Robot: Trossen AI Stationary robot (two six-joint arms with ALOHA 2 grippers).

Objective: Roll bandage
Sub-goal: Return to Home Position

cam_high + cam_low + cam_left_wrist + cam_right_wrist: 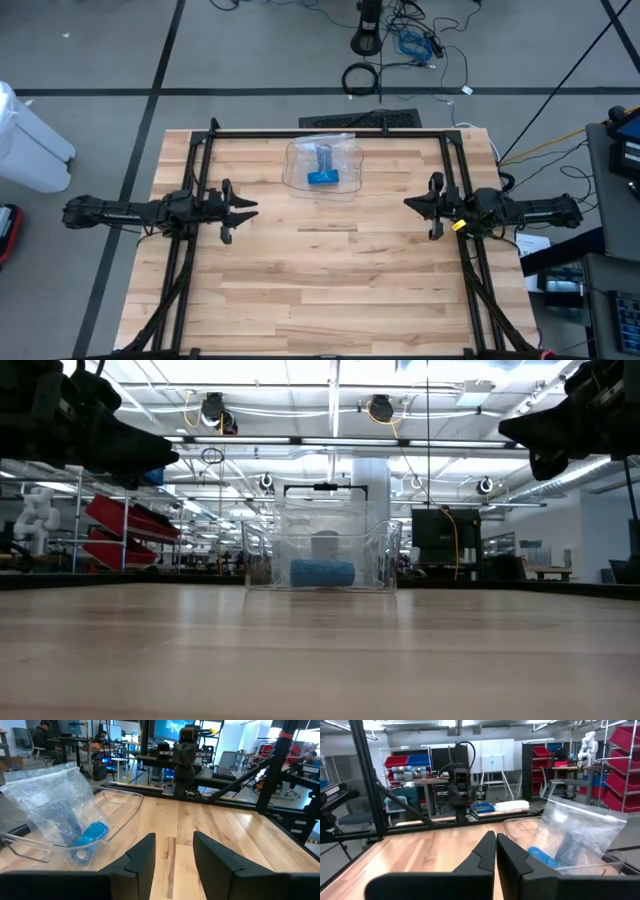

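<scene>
A blue roll of bandage (322, 178) lies in a clear plastic tray (346, 181) at the table's far middle, beside a clear plastic bag (47, 802) that stands in the tray. The roll also shows in the low view (322, 573) and the right wrist view (543, 858). My left gripper (246, 211) hovers at the table's left, level, open, with nothing between its fingers (174, 851). My right gripper (408, 203) hovers at the table's right, level and shut (495, 851), empty. Both are well clear of the tray.
A black frame (330, 132) runs around the table's far and side edges. Bare wood (330, 280) lies between the two grippers and toward the near edge. Cables and a stand (368, 40) sit on the floor beyond the table.
</scene>
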